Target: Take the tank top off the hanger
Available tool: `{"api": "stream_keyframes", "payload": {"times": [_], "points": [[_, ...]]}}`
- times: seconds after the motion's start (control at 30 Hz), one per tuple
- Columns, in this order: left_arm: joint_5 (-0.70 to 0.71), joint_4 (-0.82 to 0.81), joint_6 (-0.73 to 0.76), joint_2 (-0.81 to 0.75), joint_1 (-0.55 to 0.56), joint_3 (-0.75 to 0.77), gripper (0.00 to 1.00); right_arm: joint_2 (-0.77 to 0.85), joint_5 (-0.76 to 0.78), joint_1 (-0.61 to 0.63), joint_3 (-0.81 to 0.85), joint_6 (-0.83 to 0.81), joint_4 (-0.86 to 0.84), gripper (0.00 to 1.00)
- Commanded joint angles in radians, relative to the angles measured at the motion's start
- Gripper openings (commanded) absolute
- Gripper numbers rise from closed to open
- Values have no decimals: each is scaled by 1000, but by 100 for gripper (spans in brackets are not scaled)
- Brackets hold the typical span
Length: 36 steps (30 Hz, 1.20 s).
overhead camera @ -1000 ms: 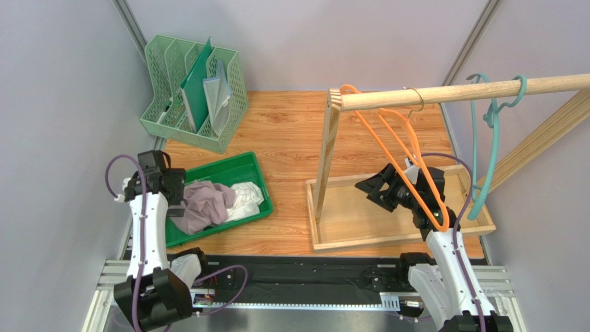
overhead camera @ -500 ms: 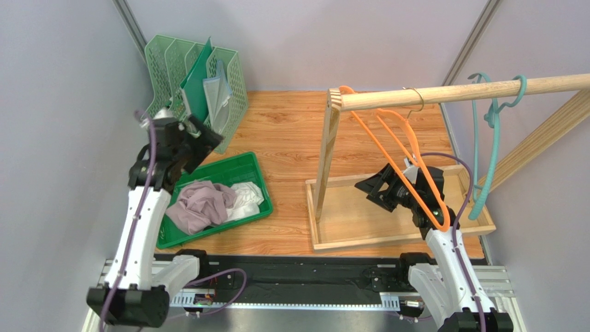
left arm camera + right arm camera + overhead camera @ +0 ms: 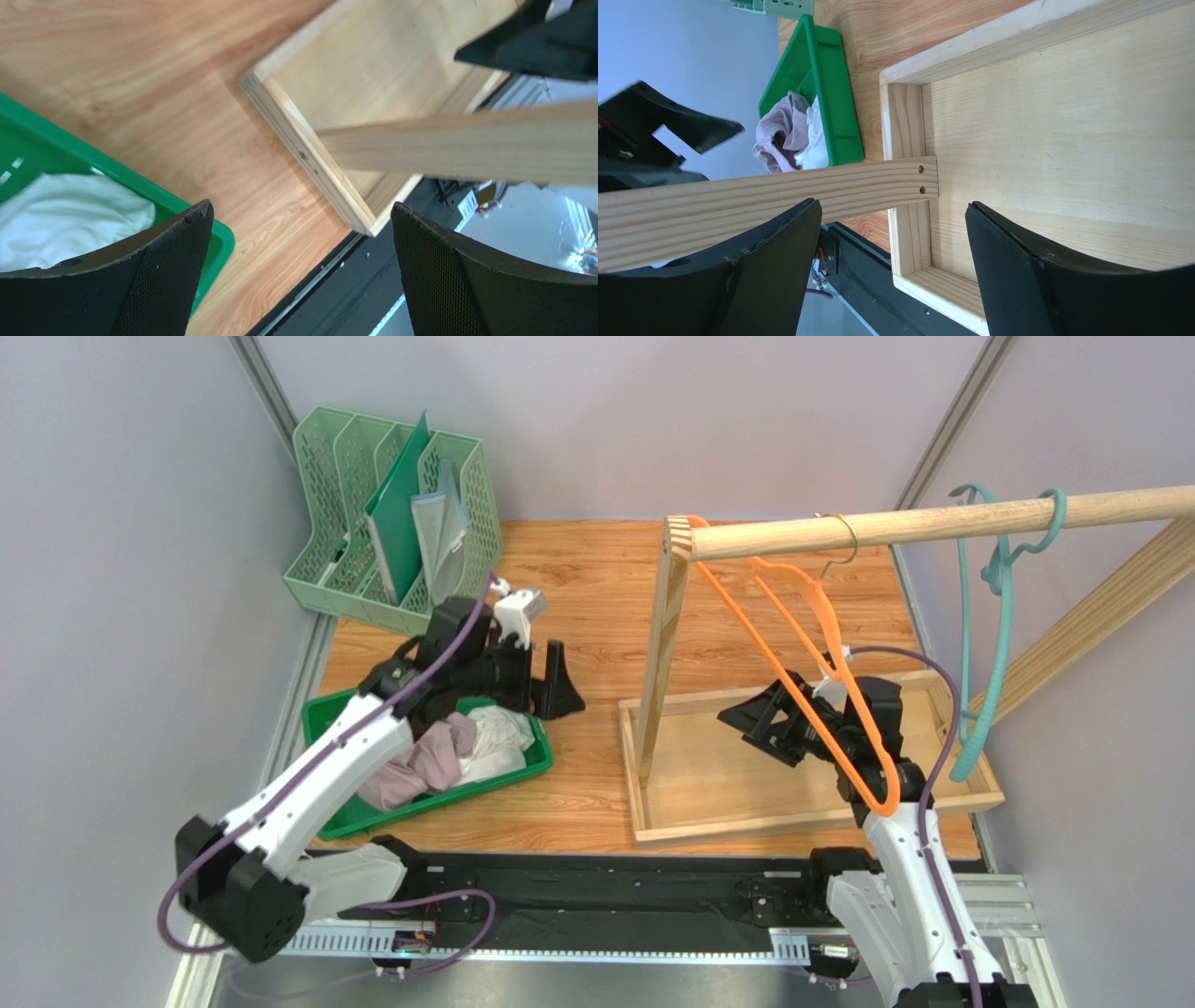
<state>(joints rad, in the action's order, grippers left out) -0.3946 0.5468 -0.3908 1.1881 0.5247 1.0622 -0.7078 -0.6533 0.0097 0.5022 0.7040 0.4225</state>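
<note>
A mauve tank top (image 3: 418, 763) lies crumpled in the green tray (image 3: 519, 669) beside a white cloth (image 3: 494, 734). The orange hanger (image 3: 802, 672) hangs bare from the wooden rod (image 3: 926, 520). My left gripper (image 3: 540, 681) is open and empty, above the tray's right end, pointing at the rack's post (image 3: 659, 658). In the left wrist view the left gripper (image 3: 300, 210) is over bare table between the tray (image 3: 42, 140) and the rack base (image 3: 309, 154). My right gripper (image 3: 760, 717) is open and empty above the rack base. The right wrist view (image 3: 892, 206) shows the tank top (image 3: 774, 129).
A teal hanger (image 3: 982, 616) hangs at the rod's right end. A green file rack (image 3: 393, 518) stands at the back left. The wooden rack base (image 3: 701, 784) lies on the right half of the table; its post (image 3: 773, 199) crosses the right wrist view.
My left arm has swung from the tray's left side, past the file rack, to the right over the tray's right end. The right arm has barely moved.
</note>
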Motion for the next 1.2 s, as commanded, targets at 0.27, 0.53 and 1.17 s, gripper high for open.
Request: {"api": "stream_keyframes", "payload": {"times": [0.27, 0.53, 1.17], "points": [[-148, -498, -400, -649, 155, -597, 99, 241, -122, 189, -189, -6, -122, 100], [-121, -492, -554, -1019, 155, -836, 99, 648, 4, 384, -344, 138, -38, 100], [-153, -416, -715, -1308, 155, -1053, 99, 769, 173, 412, -580, 261, -28, 100]]}}
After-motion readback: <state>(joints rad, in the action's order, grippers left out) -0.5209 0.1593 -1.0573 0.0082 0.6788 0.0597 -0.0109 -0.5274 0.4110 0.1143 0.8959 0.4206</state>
